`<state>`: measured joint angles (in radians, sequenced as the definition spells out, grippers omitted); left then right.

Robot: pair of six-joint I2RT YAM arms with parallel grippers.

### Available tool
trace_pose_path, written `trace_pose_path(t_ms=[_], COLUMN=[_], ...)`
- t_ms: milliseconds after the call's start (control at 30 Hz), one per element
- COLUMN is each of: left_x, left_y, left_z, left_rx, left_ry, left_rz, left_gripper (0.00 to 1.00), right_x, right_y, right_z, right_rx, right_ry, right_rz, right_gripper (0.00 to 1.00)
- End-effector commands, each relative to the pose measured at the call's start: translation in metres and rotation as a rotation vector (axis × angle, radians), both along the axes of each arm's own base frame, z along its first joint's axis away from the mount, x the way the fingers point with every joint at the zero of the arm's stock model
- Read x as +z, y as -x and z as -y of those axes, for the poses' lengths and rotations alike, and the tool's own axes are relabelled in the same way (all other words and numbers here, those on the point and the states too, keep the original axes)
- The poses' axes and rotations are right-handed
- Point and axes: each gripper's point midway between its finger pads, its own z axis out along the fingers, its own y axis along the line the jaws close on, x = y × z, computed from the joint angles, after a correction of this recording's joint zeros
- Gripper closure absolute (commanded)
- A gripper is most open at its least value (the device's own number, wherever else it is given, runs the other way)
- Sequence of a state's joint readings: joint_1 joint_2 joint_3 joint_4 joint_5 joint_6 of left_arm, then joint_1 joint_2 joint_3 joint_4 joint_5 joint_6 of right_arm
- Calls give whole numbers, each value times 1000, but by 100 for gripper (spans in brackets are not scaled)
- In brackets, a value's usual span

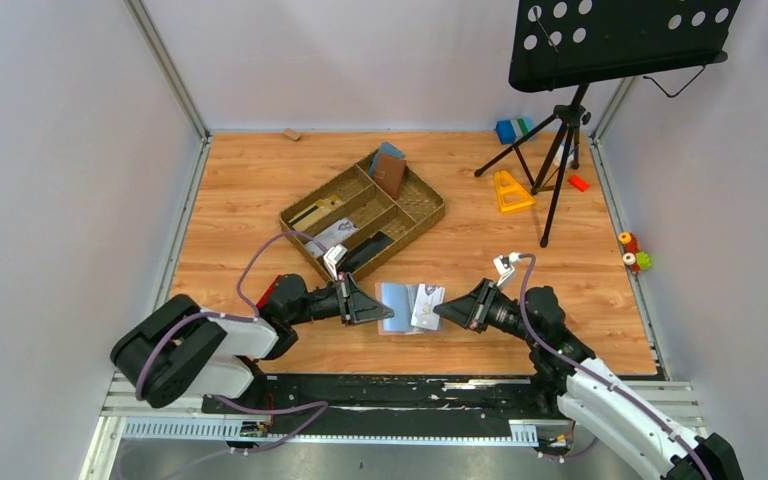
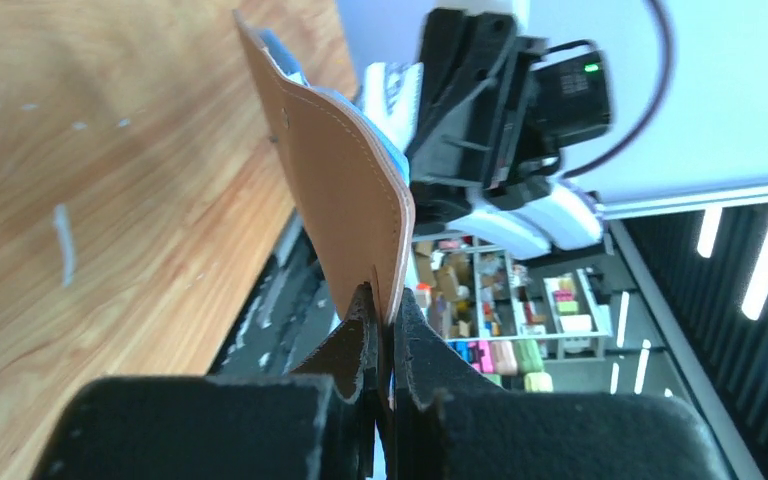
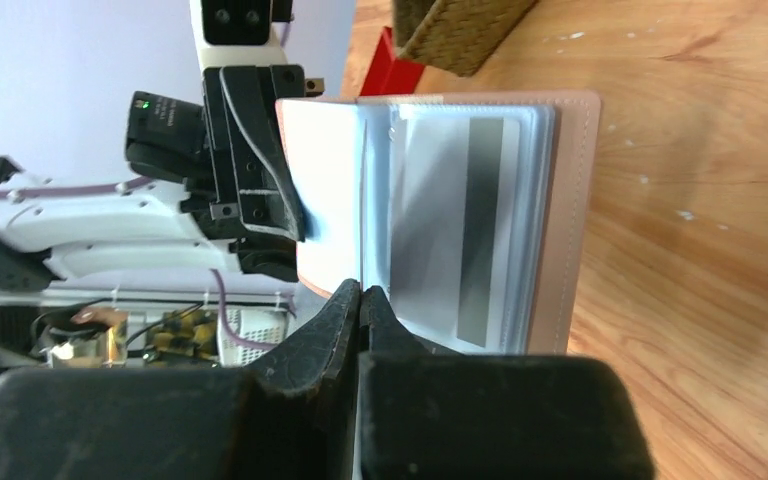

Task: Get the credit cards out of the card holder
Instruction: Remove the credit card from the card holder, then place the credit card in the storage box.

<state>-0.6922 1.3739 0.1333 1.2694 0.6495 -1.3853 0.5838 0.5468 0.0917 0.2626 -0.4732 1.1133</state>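
The card holder [image 1: 398, 305] is held open above the table's front middle, between both arms, blue-grey inside up. My left gripper [image 1: 387, 308] is shut on the edge of its tan cover [image 2: 340, 180], which rises from the jaws [image 2: 390, 312]. From the right, my right gripper [image 1: 441, 310] is shut [image 3: 361, 295] on a thin white leaf seen edge-on; I cannot tell whether it is a card or a clear sleeve. A credit card with a grey stripe [image 3: 480, 230] sits in the sleeves over the tan cover [image 3: 572, 220]. A white printed leaf [image 1: 426, 305] lies by the right fingertips.
A woven tray [image 1: 438, 213] with compartments stands behind the holder, with a reddish-brown wallet [image 1: 391, 173] in it. A music stand's tripod [image 1: 560, 150] and a yellow triangle [image 1: 511, 192] are at the back right. Small toys [image 1: 635, 255] sit by the right wall.
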Motion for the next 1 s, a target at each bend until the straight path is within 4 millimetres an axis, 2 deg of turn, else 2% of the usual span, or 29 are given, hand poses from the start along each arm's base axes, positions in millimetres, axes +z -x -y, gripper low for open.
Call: trace_pose_path(t_ms=[0, 100, 267, 400, 567, 700, 833, 967], left_x=[-49, -78, -96, -109, -123, -130, -135, -136], left_y=[-4, -2, -4, -1, 4, 7, 6, 6], left_z=[-7, -24, -61, -94, -121, -139, -164, -169], left_rx=[5, 6, 57, 107, 185, 257, 378, 442], left_ry=[-274, -476, -738, -922, -1026, -1082, -1148, -1104], left_rz=[26, 37, 92, 58, -2, -44, -81, -70], left_gripper=[100, 100, 100, 100, 100, 100, 100, 100], right_x=[4, 15, 35, 51, 67, 73, 70, 61], right_y=[-17, -32, -56, -80, -109, -132, -147, -157], right_z=[8, 10, 2, -17, -52, -83, -125, -159], right_rx=[-67, -95, -97, -76, -24, -91, -150, -154], right_ry=[128, 198, 268, 268, 278, 220, 175, 141], right_rz=[59, 116, 183, 209, 198, 146, 102, 66], right_gripper=[100, 100, 100, 100, 100, 100, 100, 100])
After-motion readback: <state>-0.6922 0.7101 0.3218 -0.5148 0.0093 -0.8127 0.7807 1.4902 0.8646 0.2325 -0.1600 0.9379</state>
